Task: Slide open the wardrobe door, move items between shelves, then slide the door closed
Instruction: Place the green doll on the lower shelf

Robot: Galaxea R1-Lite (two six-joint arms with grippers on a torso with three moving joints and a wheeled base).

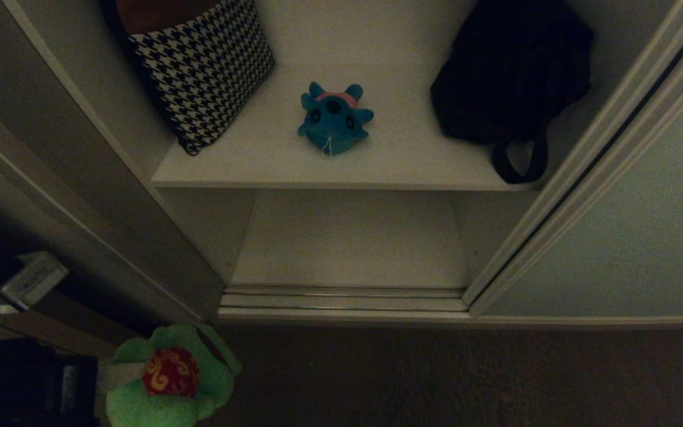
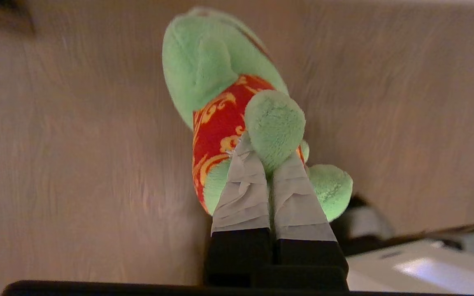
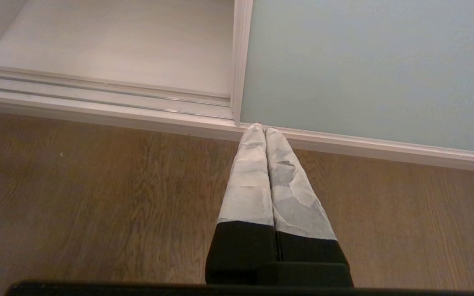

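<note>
The sliding wardrobe door [image 1: 644,225] stands slid to the right, leaving the shelves exposed. A blue plush toy [image 1: 334,118] with a pink back sits mid-way along the upper shelf [image 1: 407,169]. The bottom shelf [image 1: 347,243] carries nothing. My left gripper [image 2: 268,154] is shut on a limb of the green frog [image 2: 212,61] with the red patch. It holds the frog above the wood floor, in front of the wardrobe's left side [image 1: 166,379]. My right gripper [image 3: 265,130] is shut on nothing, low over the floor by the door's bottom corner [image 3: 344,61].
A black-and-white houndstooth cushion [image 1: 205,65] leans at the upper shelf's left end. A black strapped bag [image 1: 513,77] fills its right end. The metal floor track [image 1: 341,302] runs along the wardrobe front. A pale box-like object [image 1: 30,279] lies at the far left.
</note>
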